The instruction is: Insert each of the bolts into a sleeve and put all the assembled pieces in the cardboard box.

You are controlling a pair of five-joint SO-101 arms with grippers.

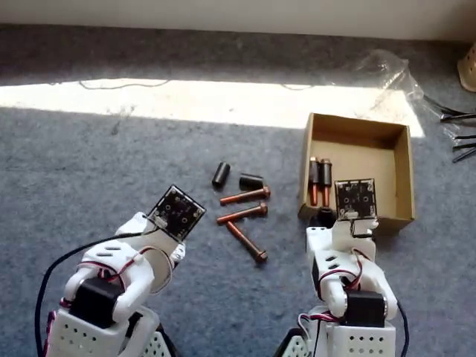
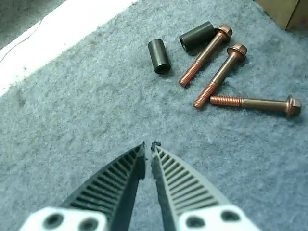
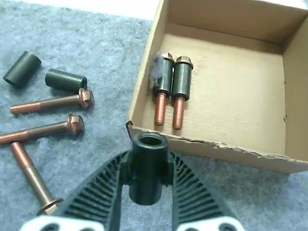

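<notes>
Three copper bolts (image 1: 242, 213) lie loose on the grey carpet, with two black sleeves (image 1: 221, 174) just beyond them. The left wrist view has the same bolts (image 2: 220, 76) and sleeves (image 2: 159, 56) ahead of my left gripper (image 2: 148, 147), which is shut and empty above bare carpet. My right gripper (image 3: 148, 156) is shut on a third black sleeve (image 3: 144, 187), held upright with its bore showing, just outside the near wall of the cardboard box (image 3: 231, 96). Two assembled bolt-and-sleeve pieces (image 3: 172, 89) lie side by side in the box (image 1: 357, 128).
A crumpled clear plastic bag (image 1: 383, 71) and black cables (image 1: 457, 141) lie beyond and to the right of the box. A sunlit strip (image 1: 186, 100) crosses the carpet at the back. Open carpet stretches left of the bolts.
</notes>
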